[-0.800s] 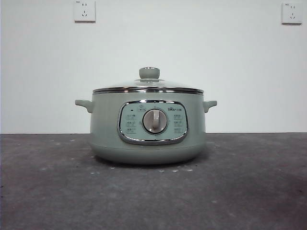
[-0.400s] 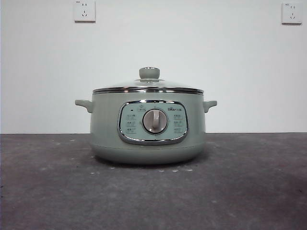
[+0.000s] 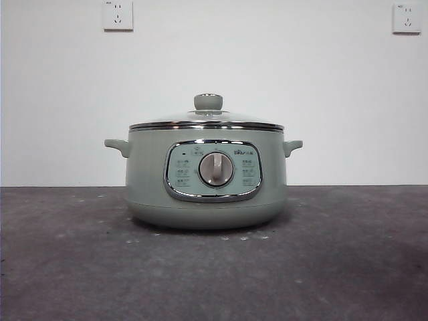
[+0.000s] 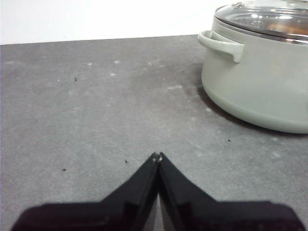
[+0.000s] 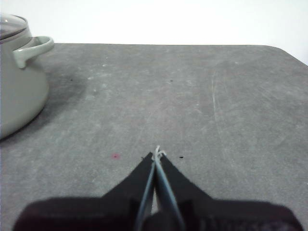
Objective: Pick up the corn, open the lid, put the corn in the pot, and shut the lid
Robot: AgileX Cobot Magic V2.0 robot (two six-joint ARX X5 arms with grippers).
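Item 1, nearest: left gripper [image 4: 157,156], its 2 black jaws pressed together at the tips and holding nothing, poised over bare table [image 4: 96,106]. We note the pot off to its side, well apart.

Item 2: right gripper [image 5: 156,154], its 2 jaws likewise pinched together on nothing, over the grey table on the pot's other side, also well apart from it.

Item 3: the pot [image 3: 206,177], pale sage green, standing upright at the middle of the table, with 2 small side handles, a chrome-framed panel and 1 central dial [image 3: 216,168]. We judge it heavy and stable enough to stay put while the lid is worked.

Item 4: the lid [image 3: 207,122], clear glass with a chrome rim, seated flat on the pot, 1 round green knob [image 3: 208,101] on top. We judge the glass smooth, rigid and breakable; the knob is the only sound place to take hold, with a straight lift and a gentle set-down.

Item 5: the corn. We see no cob on the table in any view. The left wrist view shows an orange-brown tint under the glass [image 4: 284,28], possibly the cob inside the pot; we cannot tell. A cob would be firm, light and rounded, best gripped across its middle.

Item 6, farthest: white wall with 2 sockets [image 3: 118,15].
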